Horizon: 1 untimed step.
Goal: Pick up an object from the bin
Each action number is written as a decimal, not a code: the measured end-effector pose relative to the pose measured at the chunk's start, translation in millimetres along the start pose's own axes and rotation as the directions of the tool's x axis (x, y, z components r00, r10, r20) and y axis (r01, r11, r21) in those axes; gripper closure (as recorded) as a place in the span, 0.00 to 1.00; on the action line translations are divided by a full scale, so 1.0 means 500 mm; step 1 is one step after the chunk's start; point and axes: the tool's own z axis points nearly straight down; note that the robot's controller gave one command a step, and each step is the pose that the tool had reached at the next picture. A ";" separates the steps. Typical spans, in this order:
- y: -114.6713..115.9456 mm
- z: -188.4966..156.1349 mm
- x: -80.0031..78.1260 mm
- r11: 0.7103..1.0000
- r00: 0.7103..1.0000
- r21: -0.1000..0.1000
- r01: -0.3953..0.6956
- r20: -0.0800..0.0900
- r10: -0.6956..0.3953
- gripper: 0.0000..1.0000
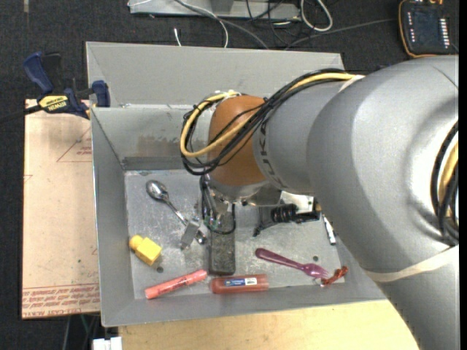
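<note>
My gripper [218, 219] hangs below the orange wrist cover, low over the middle of the bin floor. Just in front of it lies a dark grey oblong block [222, 254], its far end right at the gripper's tip. A metal spoon [163, 198] lies to the gripper's left, its handle running toward the gripper. A black tool [286, 215] lies close on its right, partly under the arm.
A yellow block [146, 249] sits at the left. Along the front wall lie a salmon marker [175, 284] and a red tube [239, 284]. A purple plastic spoon [289, 261] and a small red piece [338, 273] lie at the front right. The arm covers the bin's right side.
</note>
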 end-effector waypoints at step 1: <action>-0.006 -0.088 -0.047 0.958 0.958 -0.004 0.287 0.014 -0.287 0.00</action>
